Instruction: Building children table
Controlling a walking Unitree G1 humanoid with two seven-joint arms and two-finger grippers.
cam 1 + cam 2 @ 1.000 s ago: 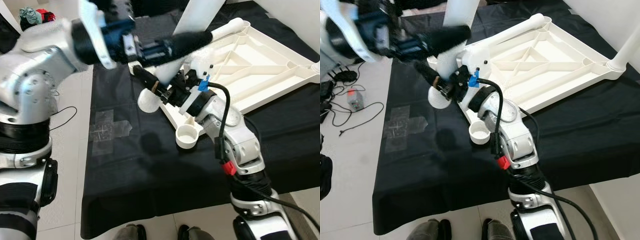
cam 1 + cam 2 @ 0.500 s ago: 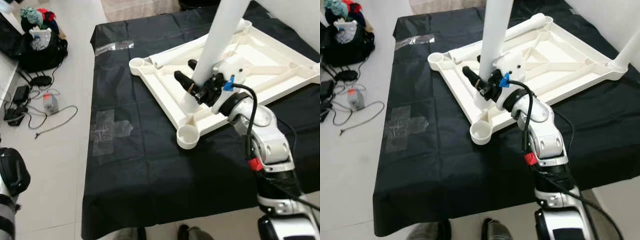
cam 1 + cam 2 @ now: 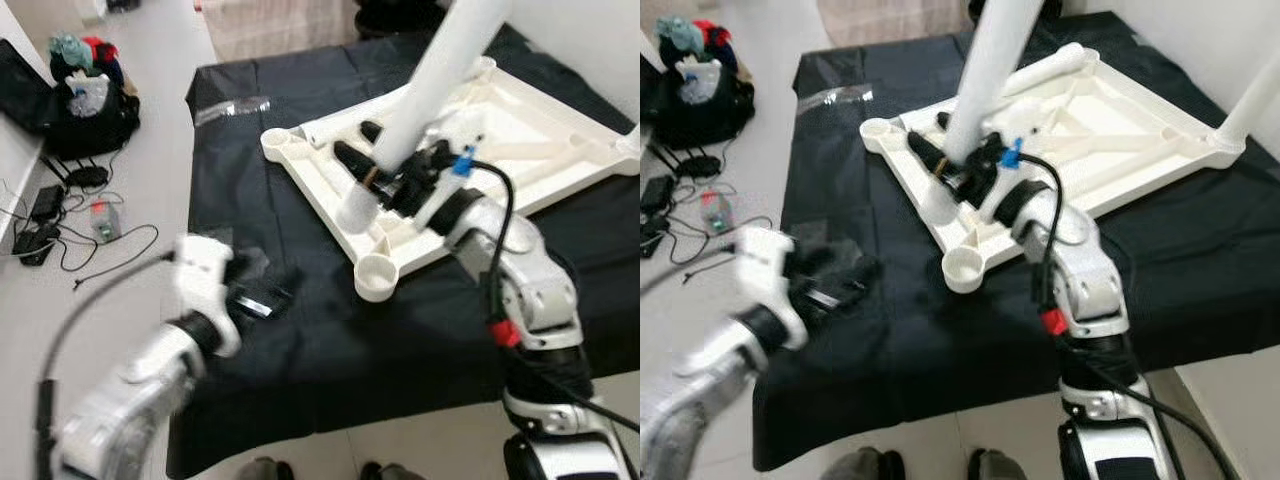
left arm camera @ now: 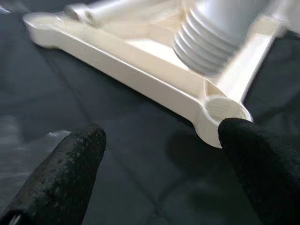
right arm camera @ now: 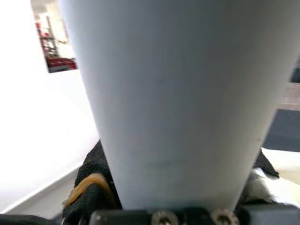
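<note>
Domestic interior, apparently a living space used for assembly. Pale tiled floor (image 3: 130, 180); low counter draped in a black cloth (image 3: 300, 350); dark bag (image 3: 85, 110) stuffed with clothing against the wall; cables and chargers (image 3: 60, 205) strewn on the floor; white wall (image 3: 1200, 40) behind.

Tabletop (image 3: 520, 130) upside down on cloth (image 3: 300, 340), 1 o'clock. Leg (image 3: 425, 85) tilted above its near-left rail, just behind corner socket (image 3: 378, 275). Left gripper (image 3: 262, 290) at 10 o'clock over cloth. Bags (image 3: 85, 95) and cables (image 3: 60, 220) on floor (image 3: 130, 150), far left.
</note>
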